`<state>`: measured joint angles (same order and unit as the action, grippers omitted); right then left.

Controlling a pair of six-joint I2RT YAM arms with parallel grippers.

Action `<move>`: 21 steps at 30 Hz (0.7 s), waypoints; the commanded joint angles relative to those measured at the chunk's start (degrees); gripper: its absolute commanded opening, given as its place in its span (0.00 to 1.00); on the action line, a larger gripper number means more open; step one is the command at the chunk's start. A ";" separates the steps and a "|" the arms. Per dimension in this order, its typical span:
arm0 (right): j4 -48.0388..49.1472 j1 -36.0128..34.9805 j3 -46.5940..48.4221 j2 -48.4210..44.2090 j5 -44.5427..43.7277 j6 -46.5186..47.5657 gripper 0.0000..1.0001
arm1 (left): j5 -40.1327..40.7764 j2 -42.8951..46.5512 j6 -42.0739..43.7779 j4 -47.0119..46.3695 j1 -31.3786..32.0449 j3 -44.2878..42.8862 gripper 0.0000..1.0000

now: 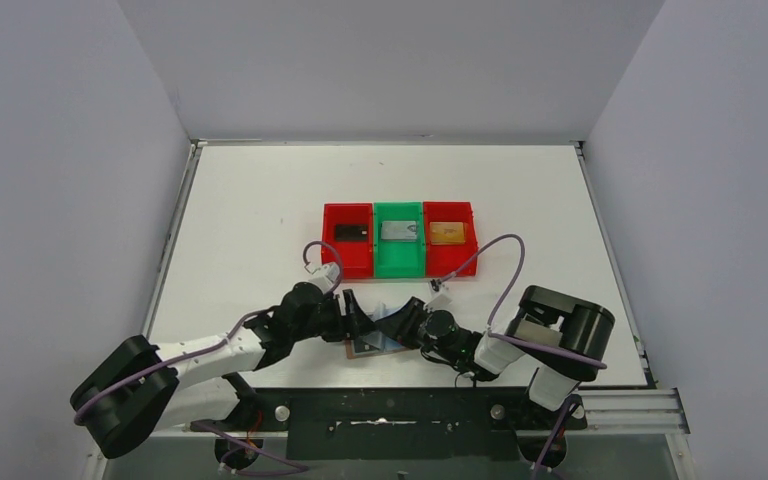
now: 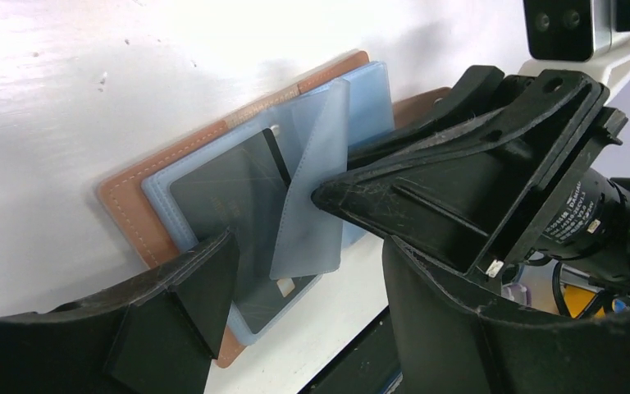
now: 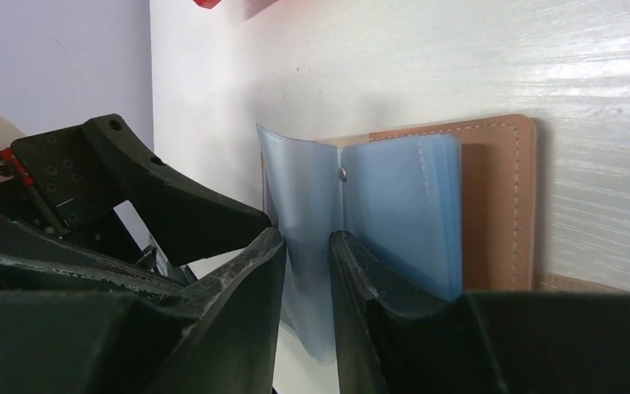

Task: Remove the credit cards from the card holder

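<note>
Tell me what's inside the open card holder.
One black card shows in a pale blue pocket. The right gripper pinches a plastic sleeve upright; it and the stacked pockets hide any other cards.

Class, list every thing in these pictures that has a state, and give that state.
Tan-brown leather card holder: open, lying flat.
Translucent pale blue plastic sleeve: lifted, pinched.
Dark rectangular credit card: in its pocket.
Left gripper: open.
Right gripper: shut on sleeve.
Red and green plastic bins: each occupied.

My left arm (image 1: 210,352), right arm (image 1: 505,350): black joints, white links, purple cables (image 1: 508,262); left gripper (image 2: 310,246), right gripper (image 3: 308,242) scuffed black.
</note>
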<state>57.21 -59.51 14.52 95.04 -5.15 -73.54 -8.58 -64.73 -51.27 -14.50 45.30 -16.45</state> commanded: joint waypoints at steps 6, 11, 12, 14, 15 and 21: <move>9.54 1.04 -1.32 2.23 0.83 -1.42 0.28 | -6.78 -4.03 0.32 -9.90 0.30 -0.34 0.64; 10.26 1.11 -1.66 2.17 0.94 -1.35 0.31 | -7.40 -4.70 -0.52 -10.13 0.29 0.22 0.64; 10.29 1.06 -1.71 1.99 0.86 -1.35 0.31 | -7.34 -4.70 -0.70 -10.47 0.31 0.35 0.64; 10.34 1.07 -2.07 1.58 0.63 -1.23 0.32 | -7.91 -4.86 -0.93 -11.13 0.31 0.45 0.64; 10.26 1.07 -2.12 1.30 0.54 -1.17 0.32 | -8.29 -5.07 -1.03 -11.30 0.32 0.33 0.64; 8.36 1.07 -2.30 -0.72 0.18 -0.41 0.36 | -10.78 -5.29 -0.85 -13.26 0.29 0.02 0.61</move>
<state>63.20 -58.81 12.49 97.06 -3.62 -74.85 -16.21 -70.08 -52.16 -21.87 45.34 -15.88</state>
